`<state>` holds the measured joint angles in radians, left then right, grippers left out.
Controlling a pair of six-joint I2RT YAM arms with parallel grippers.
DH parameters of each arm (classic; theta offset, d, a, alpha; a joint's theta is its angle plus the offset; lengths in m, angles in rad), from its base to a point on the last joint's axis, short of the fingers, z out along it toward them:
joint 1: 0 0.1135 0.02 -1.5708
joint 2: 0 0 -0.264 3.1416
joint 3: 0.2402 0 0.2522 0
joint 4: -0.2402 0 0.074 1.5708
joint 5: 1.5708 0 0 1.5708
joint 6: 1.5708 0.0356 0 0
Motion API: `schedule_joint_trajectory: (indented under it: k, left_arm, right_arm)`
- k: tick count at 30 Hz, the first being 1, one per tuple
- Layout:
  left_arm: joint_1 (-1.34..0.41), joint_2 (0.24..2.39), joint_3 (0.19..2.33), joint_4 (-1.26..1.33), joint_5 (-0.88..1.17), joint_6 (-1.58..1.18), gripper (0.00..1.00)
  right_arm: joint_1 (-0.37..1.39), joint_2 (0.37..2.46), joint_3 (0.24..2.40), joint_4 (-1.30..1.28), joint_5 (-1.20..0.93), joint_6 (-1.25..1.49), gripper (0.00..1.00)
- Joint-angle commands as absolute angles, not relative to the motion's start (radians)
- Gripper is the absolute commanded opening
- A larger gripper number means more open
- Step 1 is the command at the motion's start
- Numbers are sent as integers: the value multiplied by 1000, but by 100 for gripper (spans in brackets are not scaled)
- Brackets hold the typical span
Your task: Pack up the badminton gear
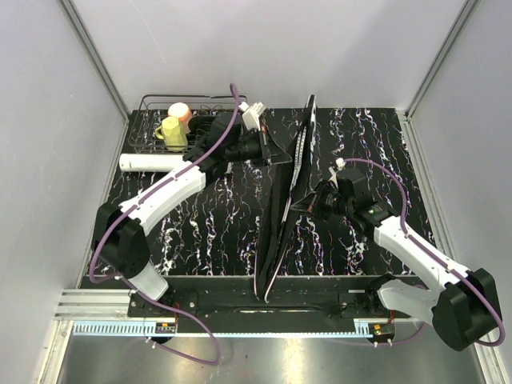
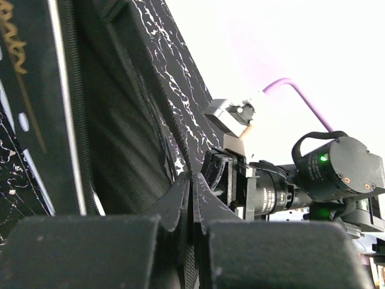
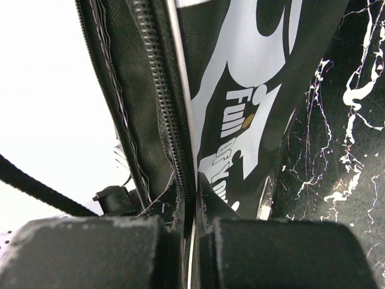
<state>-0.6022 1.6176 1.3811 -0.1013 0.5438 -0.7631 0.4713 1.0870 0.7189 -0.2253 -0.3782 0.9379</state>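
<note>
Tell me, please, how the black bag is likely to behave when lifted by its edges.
Probably floppy: the black bag is thin fabric, and the part pinched by the left gripper pulls into a peak. It likely sags between holds, since the right gripper grips only the zip edge.

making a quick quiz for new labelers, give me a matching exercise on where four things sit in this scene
Things:
1. white tube
2. wire basket
3. black bag
4. yellow cup

Places:
a. inside the wire basket
b. stood on edge, pinched by the left pincer and the right pincer
c. lying flat by the left edge of the table
d. at the table's far left corner

Pairs: 1-c, 2-d, 3-b, 4-a
</note>
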Motion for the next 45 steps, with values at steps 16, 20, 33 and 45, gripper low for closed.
schedule_joint_trajectory:
  k: [16,20,33,45]
  left_arm:
    - [-601,1464,1379,-474,592,-476,19]
    - [-603,1424,1365,-477,614,-474,20]
    - [-597,1494,1325,-664,162,-290,37]
    - [-594,1603,1230,-402,232,-388,99]
  right_arm:
    - [472,1057,709,-175,-218,861,0]
    - [472,1081,684,-135,-239,877,0]
    - [469,1063,732,-155,-275,864,0]
    - [471,1088,742,-137,-311,861,0]
